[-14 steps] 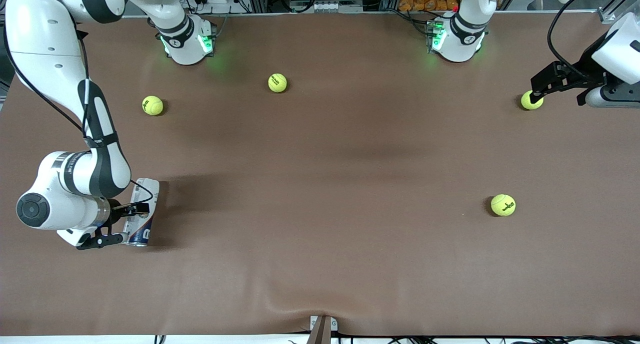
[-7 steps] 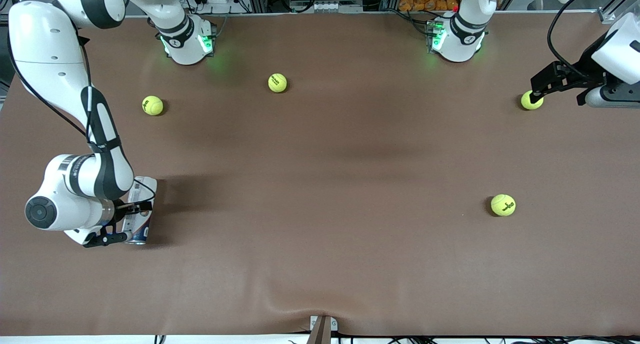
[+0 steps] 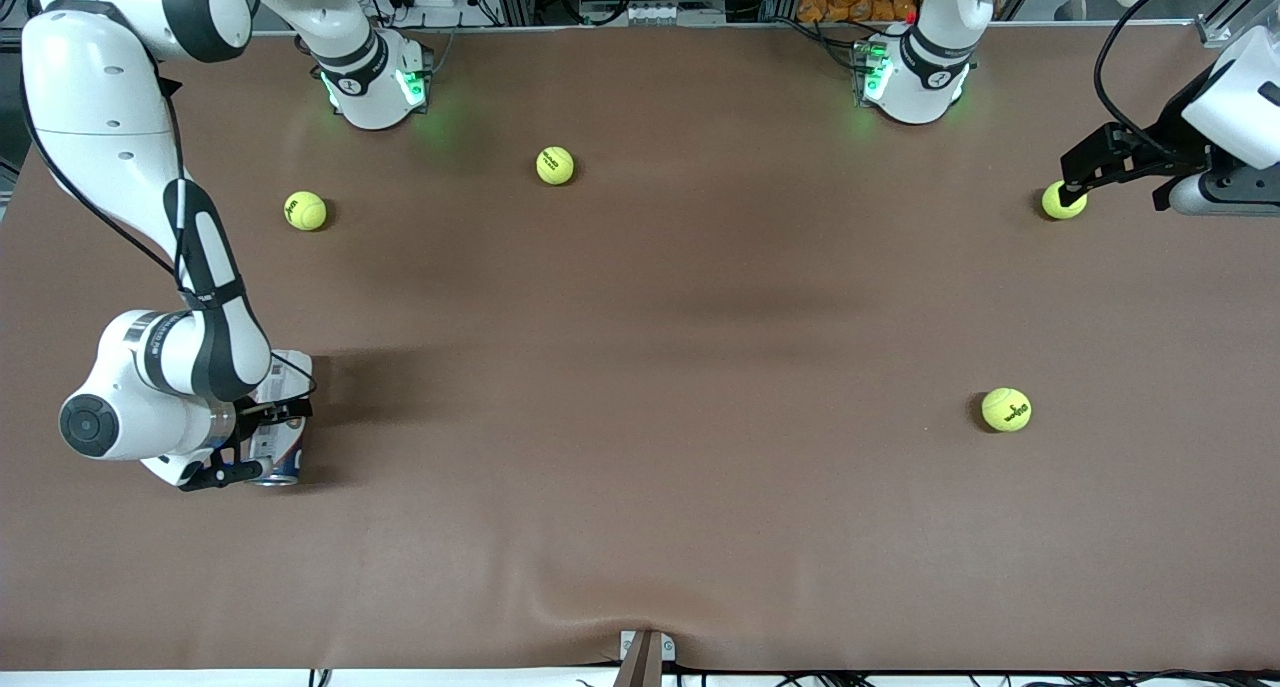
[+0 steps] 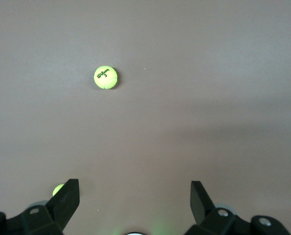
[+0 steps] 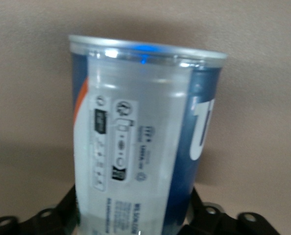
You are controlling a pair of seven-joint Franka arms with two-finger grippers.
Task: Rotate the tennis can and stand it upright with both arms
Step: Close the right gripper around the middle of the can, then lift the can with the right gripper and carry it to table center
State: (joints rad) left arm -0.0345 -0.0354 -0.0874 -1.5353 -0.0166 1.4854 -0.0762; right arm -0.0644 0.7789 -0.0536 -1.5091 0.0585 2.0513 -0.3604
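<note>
So the right gripper [image 3: 262, 445] is down at the right arm's end of the table, and its two black fingers [image 5: 62, 208] sit on either side of the tennis can [image 3: 280, 422], just starting to close around it. The can is lying on its side on the brown table [image 3: 640, 507], mostly tucked under the white wrist, with its silvery rim pointing toward the front camera. From the right wrist view the tennis can [image 5: 140, 142] fills almost everything: clear plastic, a white strip of small print, navy and a bit of orange-red on the label, metal rim at the end. Over at the left arm's end, the left gripper [image 3: 1090, 162] is just waiting up in the air with its fingers [image 4: 67, 200] spread wide and nothing between them, hanging over a tennis ball [image 3: 1061, 200]. Another ball [image 3: 1006, 409] lies nearer the front camera than that one, and two more [image 3: 555, 165] [image 3: 305, 210] sit up toward the robot bases.
</note>
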